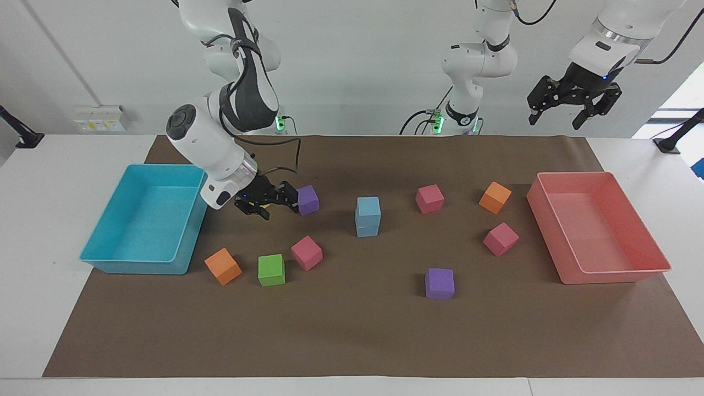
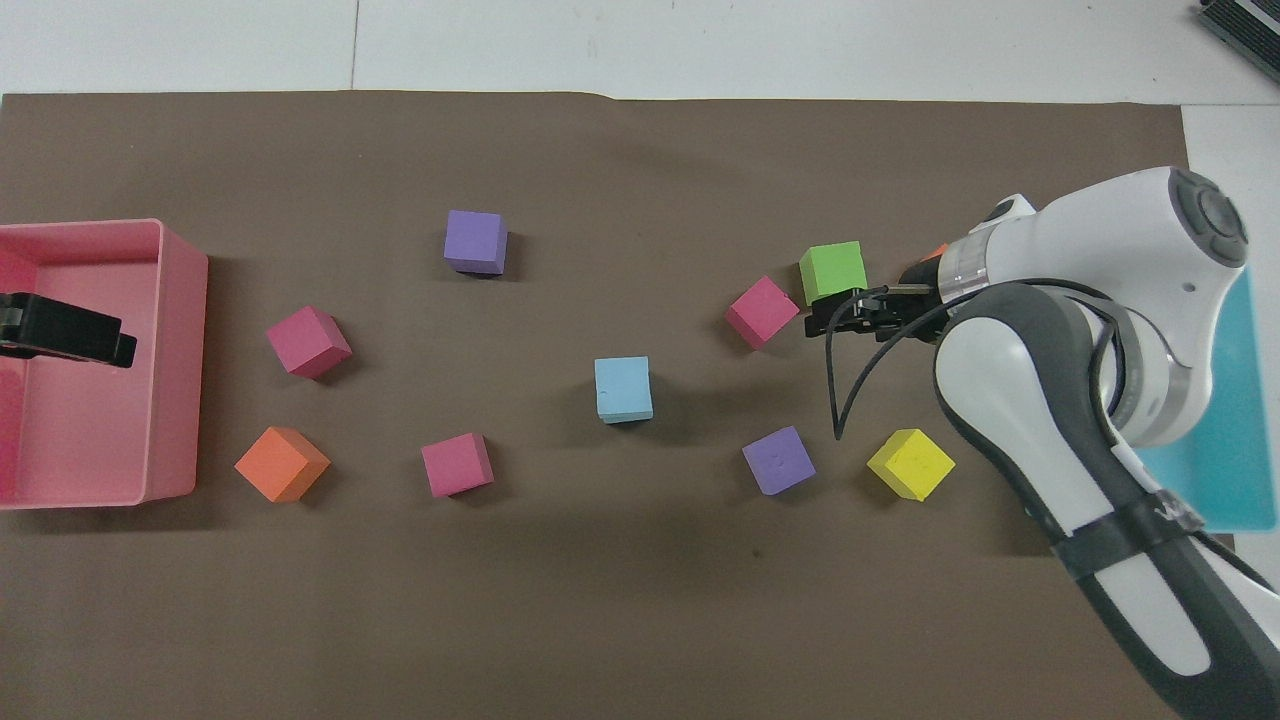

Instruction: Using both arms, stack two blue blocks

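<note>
Up at the robots' end of the bench (image 1: 352, 341), the left claw (image 1: 554, 122) hung wide and empty high over the pink tray (image 1: 572, 174), at its twelve o'clock in the facing view, parked (I judged) to leave the middle free. The right claw (image 1: 268, 208), also spread and holding nothing, hovered low just beside the green cube, at the stack's nine o'clock. Mid-bench, the two blue blocks (image 1: 367, 216) stood one squarely on the other, untouched, so the stacking looked done.
</note>
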Action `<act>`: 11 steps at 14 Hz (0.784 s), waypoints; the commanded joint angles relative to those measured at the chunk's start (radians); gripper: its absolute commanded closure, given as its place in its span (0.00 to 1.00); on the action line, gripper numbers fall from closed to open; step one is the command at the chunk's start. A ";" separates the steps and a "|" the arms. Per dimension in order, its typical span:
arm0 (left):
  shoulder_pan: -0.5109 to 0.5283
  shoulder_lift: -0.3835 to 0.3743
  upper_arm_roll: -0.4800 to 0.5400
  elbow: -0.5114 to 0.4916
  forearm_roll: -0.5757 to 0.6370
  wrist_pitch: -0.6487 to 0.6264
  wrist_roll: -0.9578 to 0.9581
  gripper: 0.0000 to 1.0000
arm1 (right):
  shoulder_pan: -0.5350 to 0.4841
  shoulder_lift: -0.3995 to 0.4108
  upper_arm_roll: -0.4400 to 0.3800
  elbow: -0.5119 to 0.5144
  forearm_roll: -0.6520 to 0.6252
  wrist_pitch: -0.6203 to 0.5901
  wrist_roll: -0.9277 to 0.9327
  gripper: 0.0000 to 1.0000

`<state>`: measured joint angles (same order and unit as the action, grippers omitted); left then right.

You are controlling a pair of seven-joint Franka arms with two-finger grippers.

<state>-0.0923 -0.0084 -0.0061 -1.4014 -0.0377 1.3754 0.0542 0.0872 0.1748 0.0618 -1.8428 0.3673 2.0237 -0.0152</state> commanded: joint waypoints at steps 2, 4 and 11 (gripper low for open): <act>0.016 -0.011 -0.015 0.016 0.019 -0.035 0.013 0.00 | -0.014 -0.044 0.013 0.020 -0.196 -0.040 0.133 0.00; 0.016 -0.015 -0.015 0.010 0.019 -0.030 0.015 0.00 | 0.014 -0.061 0.023 0.028 -0.299 -0.040 0.246 0.00; 0.016 -0.051 -0.012 -0.044 0.019 -0.033 0.010 0.00 | 0.022 -0.132 0.007 0.154 -0.372 -0.198 0.304 0.00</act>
<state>-0.0900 -0.0252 -0.0081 -1.4088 -0.0316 1.3496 0.0543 0.1223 0.0618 0.0668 -1.7247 0.0161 1.8791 0.2752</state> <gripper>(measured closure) 0.000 0.000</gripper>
